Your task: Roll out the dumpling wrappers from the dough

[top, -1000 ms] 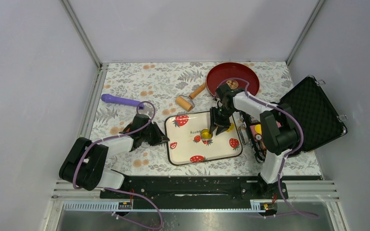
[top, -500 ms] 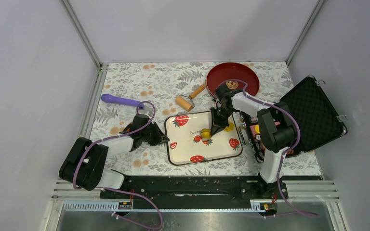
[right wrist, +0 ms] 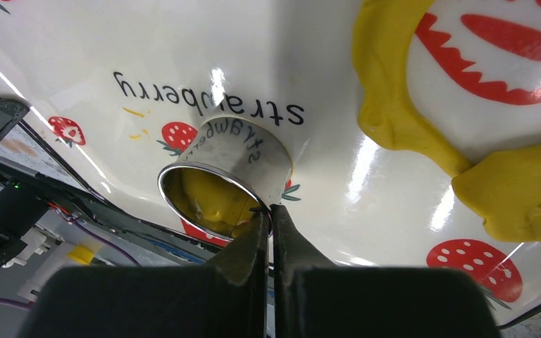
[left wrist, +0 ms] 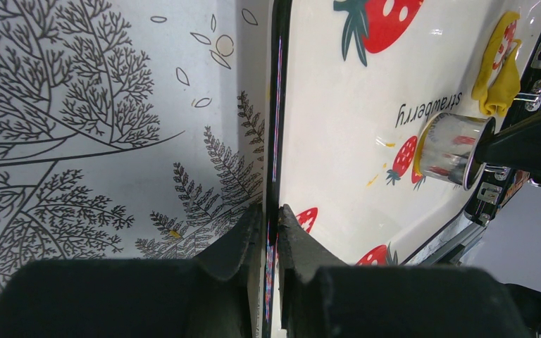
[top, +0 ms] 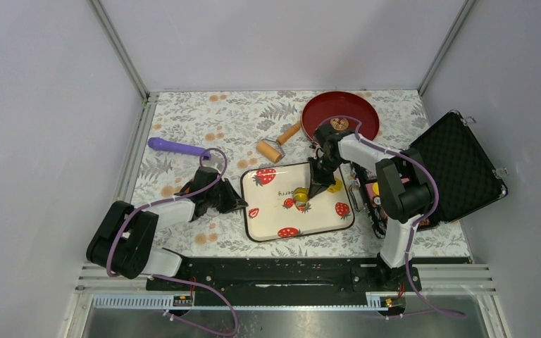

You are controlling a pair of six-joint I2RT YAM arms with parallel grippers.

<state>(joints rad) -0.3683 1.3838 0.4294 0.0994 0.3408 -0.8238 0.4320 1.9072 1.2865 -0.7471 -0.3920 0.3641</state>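
Observation:
The dough (right wrist: 465, 141) is a flattened yellow patch with a round hole cut in it, at the right end of the white strawberry tray (top: 324, 222); it also shows in the top view (top: 335, 186) and the left wrist view (left wrist: 496, 70). My right gripper (right wrist: 271, 215) is shut on the rim of a round metal cutter (right wrist: 225, 176), tilted on the tray's middle (top: 301, 195), with yellow dough inside it. My left gripper (left wrist: 271, 218) is shut on the tray's left rim (left wrist: 276, 105). No separate dumpling wrapper lies in view.
A red pan (top: 340, 116) sits at the back right. A small wooden-handled roller (top: 278, 143) lies behind the tray. A purple rolling pin (top: 177, 148) lies at the back left. An open black case (top: 458, 165) stands right of the tray.
My right gripper has closed, and the cutter stays at about the same spot on the tray. The left arm has not moved.

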